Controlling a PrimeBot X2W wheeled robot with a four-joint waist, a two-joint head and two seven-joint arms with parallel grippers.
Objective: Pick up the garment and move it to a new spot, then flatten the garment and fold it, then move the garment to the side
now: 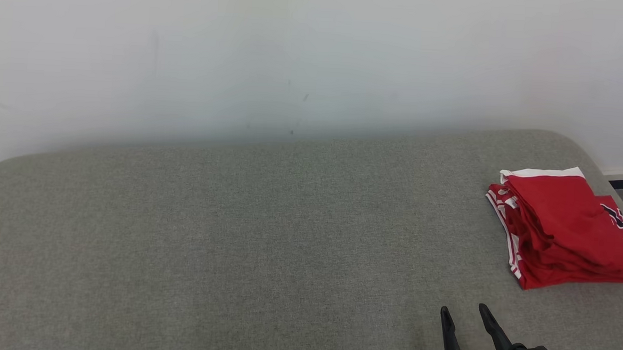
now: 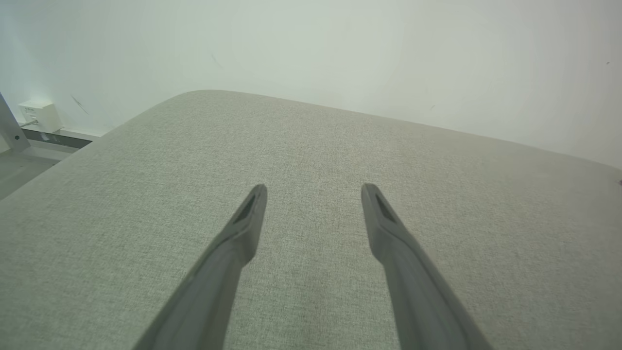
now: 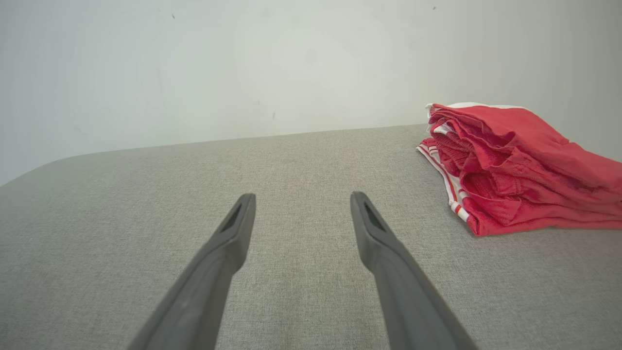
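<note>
Grey woven fabric covers the bench [image 1: 233, 235], which runs back to a pale wall [image 1: 296, 51]. At the right of the head frame the garment [image 1: 564, 231], red with white trim, lies folded near the bench's right edge. Lower right, the right jaws stand open, gripping nothing, apart from the garment. In their own wrist view the left jaws are spread wide above the fabric.

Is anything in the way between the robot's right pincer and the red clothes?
No, nothing visible. Just bare grey cushion lies between the open right pincer and the folded red garment, off to its right.
</note>
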